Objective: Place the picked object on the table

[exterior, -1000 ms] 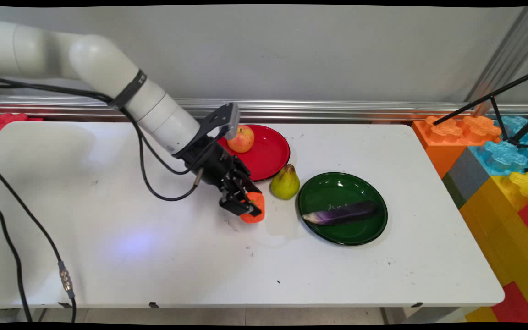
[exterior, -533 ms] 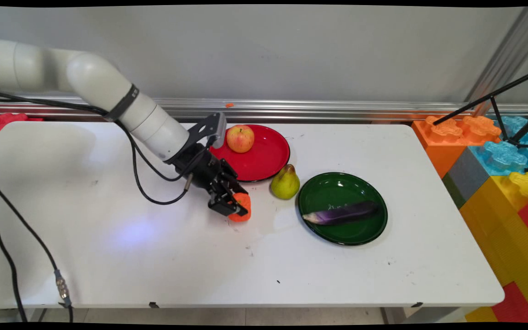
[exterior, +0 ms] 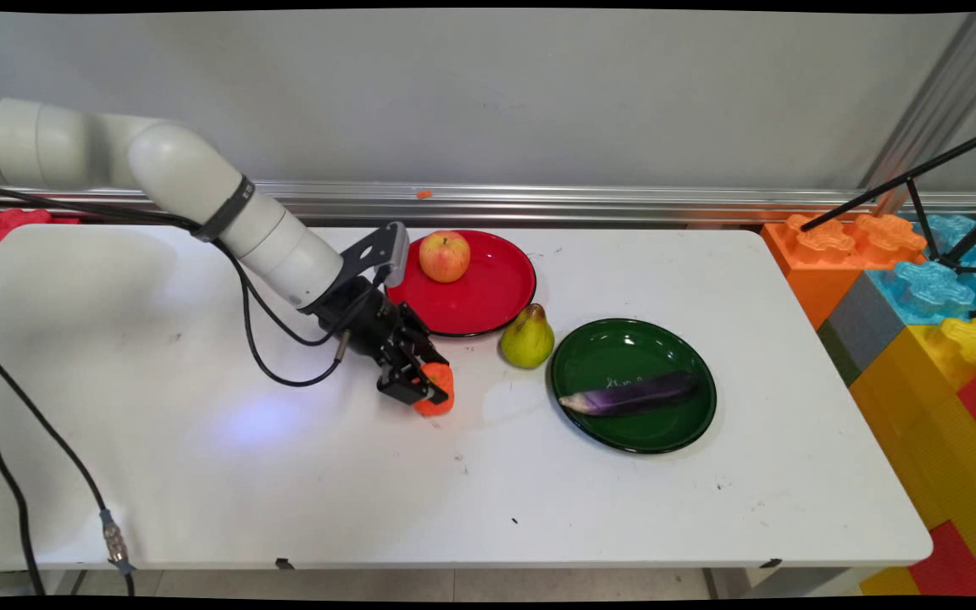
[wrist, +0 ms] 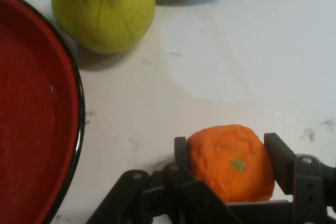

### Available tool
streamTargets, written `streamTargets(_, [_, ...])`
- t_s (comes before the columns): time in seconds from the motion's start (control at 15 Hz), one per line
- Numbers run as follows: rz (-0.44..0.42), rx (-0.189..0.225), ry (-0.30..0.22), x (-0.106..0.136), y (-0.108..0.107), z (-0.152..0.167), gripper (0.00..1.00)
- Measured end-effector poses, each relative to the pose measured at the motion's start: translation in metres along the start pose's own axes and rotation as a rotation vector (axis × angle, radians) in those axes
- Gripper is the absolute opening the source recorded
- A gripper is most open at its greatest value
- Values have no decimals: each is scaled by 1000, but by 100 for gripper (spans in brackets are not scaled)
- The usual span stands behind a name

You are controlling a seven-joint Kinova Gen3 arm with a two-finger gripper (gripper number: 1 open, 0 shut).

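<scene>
Black two-finger gripper clamped on a round, dimpled orange low over the white table, glossy red plate just beside, smooth yellow-green pear just beyond.

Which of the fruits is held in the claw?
The orange, clamped between the claw's two fingers. The pear stands free on the table between the plates, and the apple sits on the red plate.

**A:** where's the arm at rn?

**B:** reaches in from the upper left, angled down toward the table's middle. gripper sits low by the surface, fingers clamped on something, black cables drooping underneath.
</scene>
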Motion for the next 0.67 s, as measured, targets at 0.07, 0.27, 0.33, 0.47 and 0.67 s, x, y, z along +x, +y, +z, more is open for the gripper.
streamTargets(0.07, [0, 1, 1, -2, -1, 2, 0])
streamTargets(0.27, [0, 3, 3, -8, -4, 5, 0])
streamTargets(0.33, [0, 3, 4, -10, -5, 6, 0])
streamTargets(0.47, [1, 2, 5, -13, -5, 7, 0])
streamTargets(0.67, [2, 1, 6, -16, -5, 7, 0])
